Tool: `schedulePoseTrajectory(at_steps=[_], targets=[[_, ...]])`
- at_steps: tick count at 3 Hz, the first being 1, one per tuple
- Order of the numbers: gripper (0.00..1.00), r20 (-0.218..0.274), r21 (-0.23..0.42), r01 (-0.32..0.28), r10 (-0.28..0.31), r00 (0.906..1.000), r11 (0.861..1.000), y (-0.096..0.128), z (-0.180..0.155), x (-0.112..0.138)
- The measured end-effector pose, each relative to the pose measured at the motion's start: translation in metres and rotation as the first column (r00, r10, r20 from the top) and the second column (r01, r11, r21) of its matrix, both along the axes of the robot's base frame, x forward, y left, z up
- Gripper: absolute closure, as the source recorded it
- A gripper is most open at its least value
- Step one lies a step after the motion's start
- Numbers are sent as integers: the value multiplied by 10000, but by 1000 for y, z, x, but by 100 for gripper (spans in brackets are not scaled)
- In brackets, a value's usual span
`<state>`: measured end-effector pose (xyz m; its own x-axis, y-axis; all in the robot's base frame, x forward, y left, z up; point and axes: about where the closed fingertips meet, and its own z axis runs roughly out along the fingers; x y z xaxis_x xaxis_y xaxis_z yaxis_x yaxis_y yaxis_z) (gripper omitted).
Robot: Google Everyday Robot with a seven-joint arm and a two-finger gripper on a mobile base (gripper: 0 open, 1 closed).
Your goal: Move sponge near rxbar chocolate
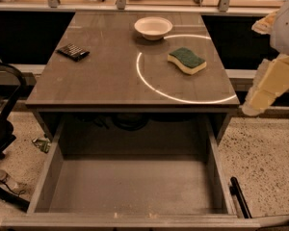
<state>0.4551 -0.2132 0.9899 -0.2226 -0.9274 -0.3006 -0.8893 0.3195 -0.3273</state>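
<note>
The sponge, dark green on top over pale yellow foam, lies on the right half of the grey table. The rxbar chocolate, a small flat dark bar with light markings, lies near the table's left edge. My arm hangs at the right edge of the view, off the table's right side. My gripper is at its lower end, level with the table's front right corner and well to the right of the sponge. It holds nothing that I can see.
A white round bowl stands at the back of the table, behind the sponge. A bright ring of light lies on the tabletop. An open drawer juts out in front. A dark chair stands at the left.
</note>
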Motion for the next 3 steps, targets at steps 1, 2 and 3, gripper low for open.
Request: schedulePoseTrajectory(at_steps=[1,2,3], targets=[[0,640,2725,529,-730,9953,9607,-11,-39,50],[0,1912,4700,510,-1580,9688,8812,-10,-38,105],[0,1837,4668,493,-1514,9713,8830,-8,-39,103]])
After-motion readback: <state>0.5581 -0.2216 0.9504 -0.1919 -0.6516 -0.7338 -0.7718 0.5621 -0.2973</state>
